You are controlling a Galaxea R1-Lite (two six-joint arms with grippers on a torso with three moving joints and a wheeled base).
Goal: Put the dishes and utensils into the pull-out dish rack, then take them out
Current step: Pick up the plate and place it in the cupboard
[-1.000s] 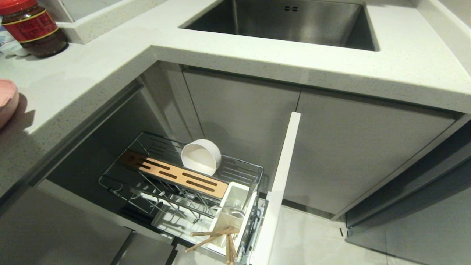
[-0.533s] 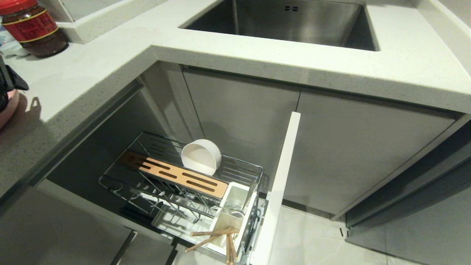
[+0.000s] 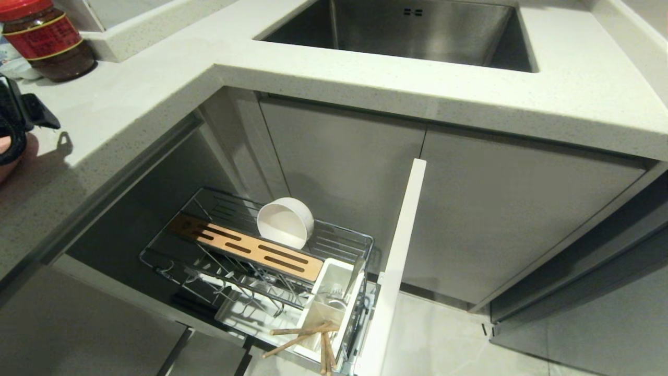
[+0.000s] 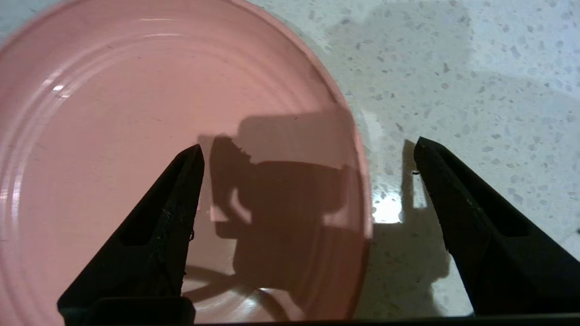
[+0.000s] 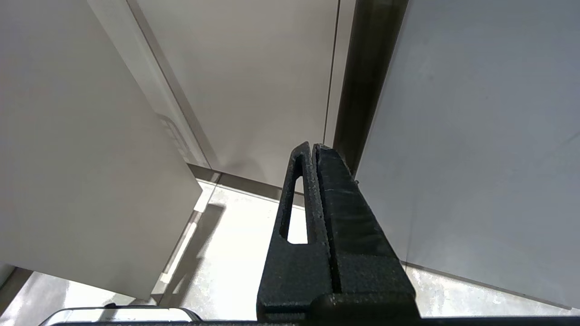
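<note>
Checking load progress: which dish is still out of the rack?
The pink plate, flat on the countertop under the open left gripper; the white bowl is already racked.

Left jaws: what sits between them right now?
In the left wrist view the pink plate's rim edge and a strip of bare countertop lie between the open jaws of the left gripper; nothing held.

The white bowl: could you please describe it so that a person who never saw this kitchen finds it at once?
Below the steel sink, a pull-out dish rack stands open from the cabinet. The bowl lies tipped on its side on the wires behind the slotted wooden strip. It is the only round white dish there; the chopsticks are nearer the front.
</note>
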